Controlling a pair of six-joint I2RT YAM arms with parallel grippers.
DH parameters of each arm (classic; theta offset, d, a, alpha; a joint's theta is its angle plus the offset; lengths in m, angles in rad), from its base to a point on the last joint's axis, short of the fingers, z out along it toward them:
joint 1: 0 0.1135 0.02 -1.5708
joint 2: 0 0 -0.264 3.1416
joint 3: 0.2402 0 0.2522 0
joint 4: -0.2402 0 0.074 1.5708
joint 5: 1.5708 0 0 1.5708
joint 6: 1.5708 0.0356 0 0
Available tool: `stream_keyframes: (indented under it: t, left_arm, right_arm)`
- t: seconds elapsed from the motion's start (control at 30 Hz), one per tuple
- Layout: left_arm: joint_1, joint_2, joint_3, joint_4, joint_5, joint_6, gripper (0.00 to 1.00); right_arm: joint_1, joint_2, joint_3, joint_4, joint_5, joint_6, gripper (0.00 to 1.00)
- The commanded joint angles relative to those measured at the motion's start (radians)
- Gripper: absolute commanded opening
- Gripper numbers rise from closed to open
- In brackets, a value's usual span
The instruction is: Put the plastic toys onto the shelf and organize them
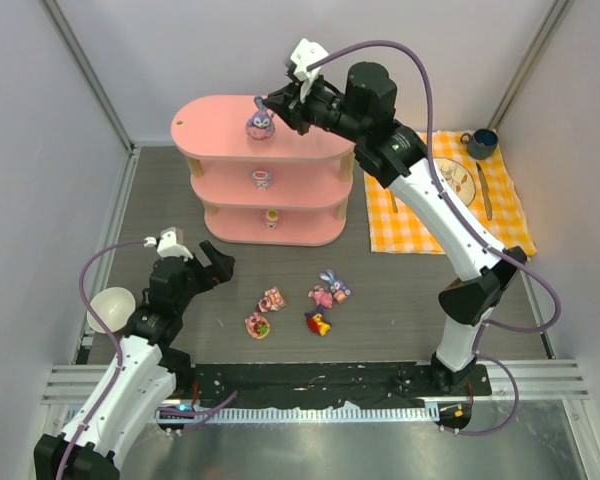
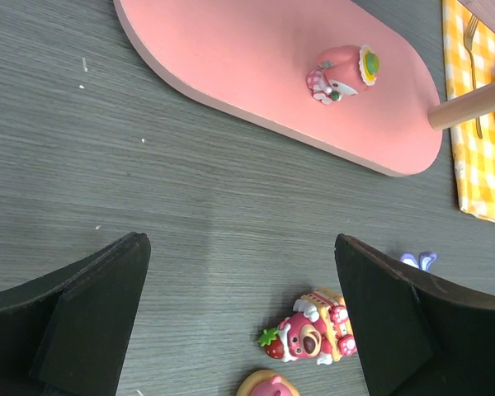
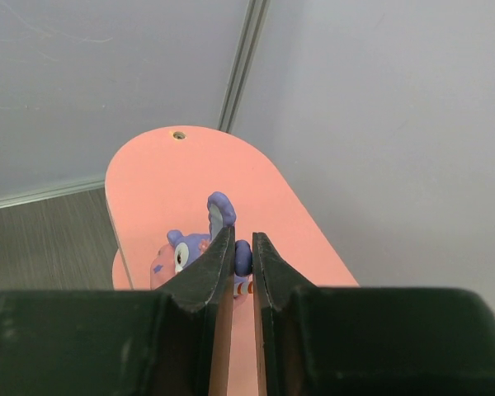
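Note:
The pink three-tier shelf [image 1: 210, 125] stands at the back of the table. A blue-purple bunny toy [image 1: 260, 122] stands on its top board, and my right gripper [image 1: 272, 104] is shut on it. In the right wrist view the gripper [image 3: 242, 239] pinches a purple part of the bunny [image 3: 190, 252] over the top board [image 3: 165, 173]. One small toy [image 1: 262, 179] sits on the middle tier and another [image 1: 271, 217] on the bottom tier. My left gripper [image 2: 239, 247] hangs open over the table, to the left of a pink bear toy [image 2: 309, 334] and a round pink toy [image 2: 268, 385].
More toys lie on the table: a red-yellow one [image 1: 318, 322] and a pink and purple pair [image 1: 330, 290]. A white bowl [image 1: 111, 308] sits at the left. An orange checked cloth [image 1: 420, 225] with a plate [image 1: 455, 178] and a blue mug [image 1: 480, 143] lies right of the shelf.

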Motion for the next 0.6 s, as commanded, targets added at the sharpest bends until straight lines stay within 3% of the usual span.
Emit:
stream_keyframes:
  t: [0.0, 0.57]
  left_arm:
    - [-0.003, 0.003, 0.000, 0.052, 0.026, -0.008, 1.00]
    - [-0.003, 0.008, -0.008, 0.066, 0.032, -0.010, 1.00]
  right_arm:
    - [-0.005, 0.024, 0.110, 0.056, -0.062, 0.021, 0.01]
    - [-0.009, 0.059, 0.065, 0.096, -0.042, 0.007, 0.01]
